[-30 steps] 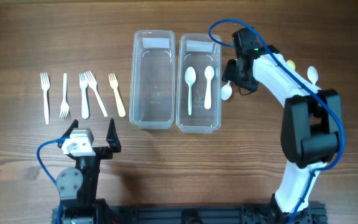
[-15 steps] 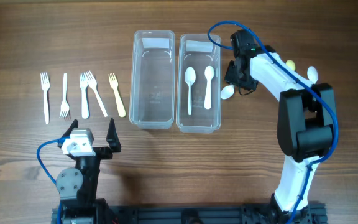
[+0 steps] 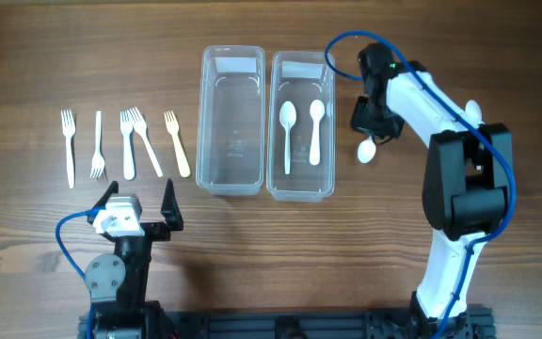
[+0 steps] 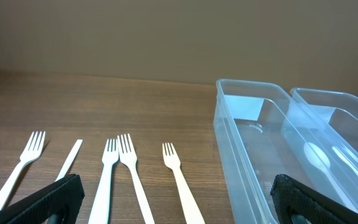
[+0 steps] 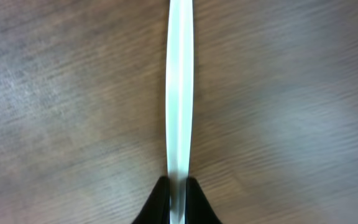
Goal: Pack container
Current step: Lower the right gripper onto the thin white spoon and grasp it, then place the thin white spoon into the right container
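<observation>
Right gripper (image 3: 368, 125) pinching white spoon (image 3: 367, 149) by handle, holding it just right of right container (image 3: 301, 192). Two spoons (image 3: 289, 118) lying inside. Left gripper (image 3: 141, 200) gaping wide, sitting near five forks (image 3: 128, 141).

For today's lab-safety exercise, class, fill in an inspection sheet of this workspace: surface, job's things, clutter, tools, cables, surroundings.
Surface: wooden table, wood-grain top.
Job's things: two clear containers side by side; left container empty; right container holds two packed spoons; five white forks lie in a row left of them; a spare spoon partly hidden behind the right arm.
Clutter: nothing seen.
Tools: left tool open, holding nothing, near its base; right tool shut on a white spoon right of the containers.
Cables: blue cables loop over each arm.
Surroundings: plain beige wall behind the table.
</observation>
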You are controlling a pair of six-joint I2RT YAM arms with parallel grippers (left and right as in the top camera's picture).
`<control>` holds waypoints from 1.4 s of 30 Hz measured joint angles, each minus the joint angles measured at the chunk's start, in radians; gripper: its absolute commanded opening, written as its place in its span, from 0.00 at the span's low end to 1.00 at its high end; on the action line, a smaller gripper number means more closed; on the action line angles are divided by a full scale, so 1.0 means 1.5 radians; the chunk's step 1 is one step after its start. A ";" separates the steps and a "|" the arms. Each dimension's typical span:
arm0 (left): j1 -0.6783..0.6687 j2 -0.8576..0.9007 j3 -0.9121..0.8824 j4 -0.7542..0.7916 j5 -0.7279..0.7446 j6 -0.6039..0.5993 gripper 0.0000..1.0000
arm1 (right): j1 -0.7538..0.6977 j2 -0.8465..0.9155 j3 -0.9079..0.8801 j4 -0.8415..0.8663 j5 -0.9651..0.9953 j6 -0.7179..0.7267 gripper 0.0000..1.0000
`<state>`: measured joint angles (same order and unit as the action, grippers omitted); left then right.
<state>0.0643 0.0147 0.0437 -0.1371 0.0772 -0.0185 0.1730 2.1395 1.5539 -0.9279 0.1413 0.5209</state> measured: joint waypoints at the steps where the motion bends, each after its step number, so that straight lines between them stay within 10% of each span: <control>1: 0.000 0.000 0.000 0.000 0.000 0.000 1.00 | -0.001 0.000 0.023 -0.021 0.006 -0.004 0.04; 9: 0.000 0.000 0.000 0.000 0.000 0.000 1.00 | 0.020 -0.101 0.179 -0.095 -0.007 -0.037 0.04; 24: 0.000 0.000 0.000 0.000 0.000 0.000 1.00 | 0.238 -0.124 0.129 -0.033 -0.029 -0.032 0.05; 29: 0.000 0.000 0.000 0.000 0.000 0.000 1.00 | 0.234 -0.094 0.115 -0.037 -0.026 -0.024 0.46; 42: 0.000 0.000 0.000 0.000 0.000 0.000 1.00 | 0.131 -0.152 0.187 -0.210 0.078 -0.126 0.77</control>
<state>0.0643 0.0147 0.0437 -0.1371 0.0776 -0.0189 0.3698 1.9118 1.8343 -1.2423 0.2588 0.3321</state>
